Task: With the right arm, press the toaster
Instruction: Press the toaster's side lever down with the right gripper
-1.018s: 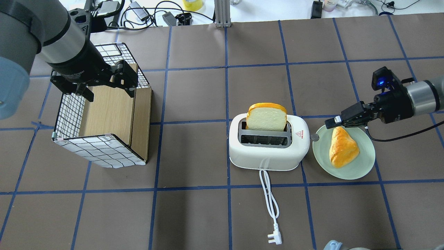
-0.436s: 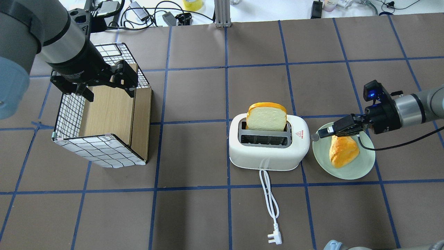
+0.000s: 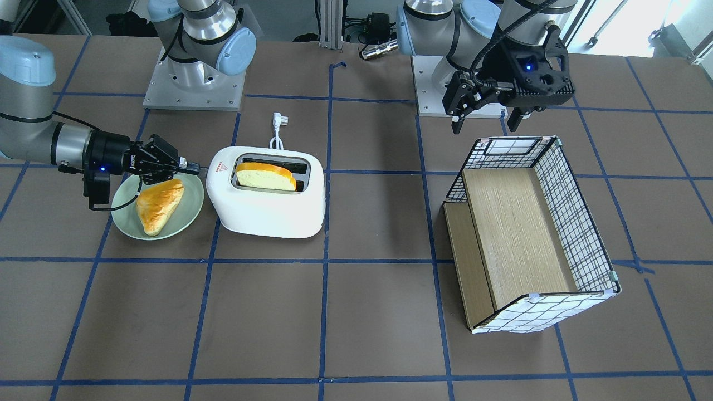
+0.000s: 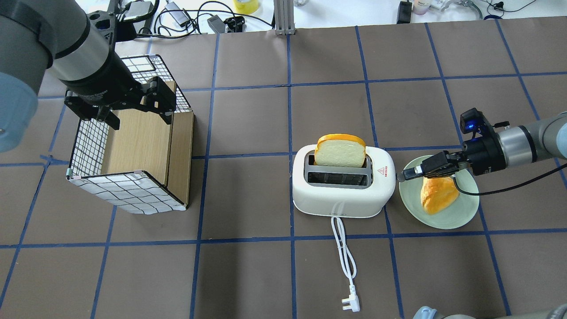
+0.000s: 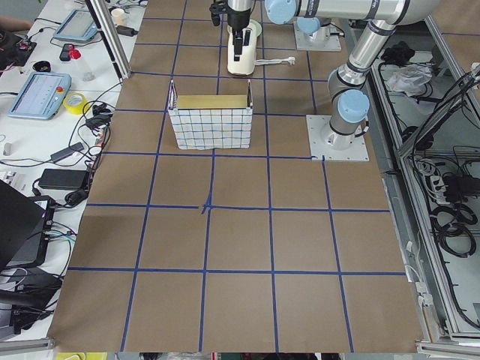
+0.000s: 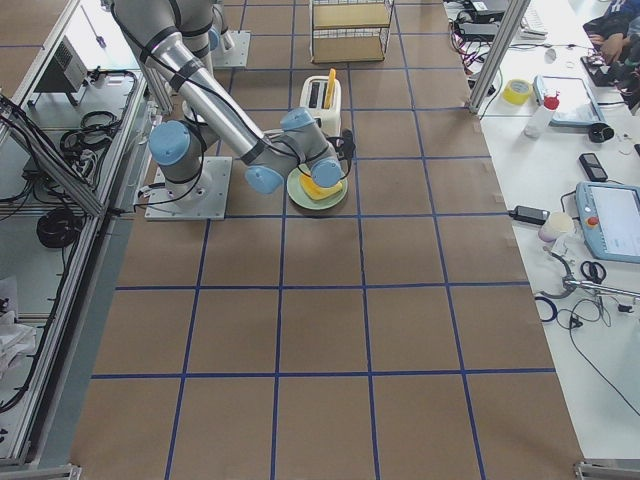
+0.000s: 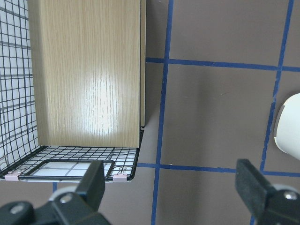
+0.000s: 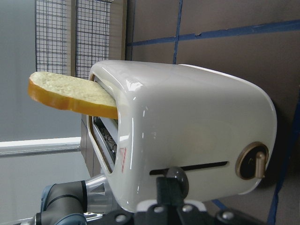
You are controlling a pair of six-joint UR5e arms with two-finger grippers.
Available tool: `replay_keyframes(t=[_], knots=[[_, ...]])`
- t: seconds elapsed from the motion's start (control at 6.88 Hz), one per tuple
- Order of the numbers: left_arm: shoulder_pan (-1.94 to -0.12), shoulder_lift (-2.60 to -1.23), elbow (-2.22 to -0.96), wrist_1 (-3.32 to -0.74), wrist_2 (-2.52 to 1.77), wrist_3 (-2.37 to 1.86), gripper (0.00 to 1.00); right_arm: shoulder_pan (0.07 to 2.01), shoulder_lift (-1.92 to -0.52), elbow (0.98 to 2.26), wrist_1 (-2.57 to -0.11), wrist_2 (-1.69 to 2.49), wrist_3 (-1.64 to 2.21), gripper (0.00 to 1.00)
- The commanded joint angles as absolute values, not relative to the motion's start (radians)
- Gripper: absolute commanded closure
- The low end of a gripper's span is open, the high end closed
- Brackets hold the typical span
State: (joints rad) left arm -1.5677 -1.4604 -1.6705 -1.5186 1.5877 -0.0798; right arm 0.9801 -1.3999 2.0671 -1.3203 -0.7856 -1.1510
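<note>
In the front-facing view the white toaster [image 3: 267, 209] stands on the brown surface [image 3: 356, 334], a little left of the middle. A slice of bread [image 3: 264, 177] sticks out of one slot. Just beside it on the left lies a green plate [image 3: 121, 225] with a triangular pastry [image 3: 157, 205]. The right end effector [image 3: 192, 165] comes in from the left edge above the plate. Its fingers are pressed together to a narrow tip at the toaster's left end. At the upper right the left end effector [image 3: 484, 122] hangs with fingers wide apart above the far end of a wire basket [image 3: 562, 184].

In the overhead view the toaster is right of the centre, and the narrow tip reaches its right end. A white cord [image 4: 343, 248] runs toward the bottom edge and ends in a plug [image 4: 350, 304].

In the left side view the toaster is small at the top, behind the basket.

In the right side view the right arm [image 6: 210, 105] bends low over the plate, with the toaster just behind it.

The left wrist view shows two black fingers far apart at the bottom, holding nothing.

In the right wrist view the closed fingers at the bottom centre sit right at a grey lever [image 8: 177, 177] on the toaster's end.
</note>
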Motion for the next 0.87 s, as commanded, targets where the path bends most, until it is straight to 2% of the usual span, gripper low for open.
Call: replay_keyframes(t=[0.0, 0.44, 0.73], knots=[[-1.568, -1.46, -1.671, -1.519, 1.588, -0.08, 0.0, 0.98, -1.385, 2.069, -1.331, -0.785, -1.146, 1.0], [-1.568, -1.46, -1.671, -1.519, 1.588, -0.08, 0.0, 0.983, -1.384, 2.078, -1.396, -0.81, -1.1, 1.0], [-1.568, -1.46, -1.671, -1.519, 1.588, -0.08, 0.0, 0.986, -1.385, 2.13, -1.49, -0.824, -1.054, 1.0]])
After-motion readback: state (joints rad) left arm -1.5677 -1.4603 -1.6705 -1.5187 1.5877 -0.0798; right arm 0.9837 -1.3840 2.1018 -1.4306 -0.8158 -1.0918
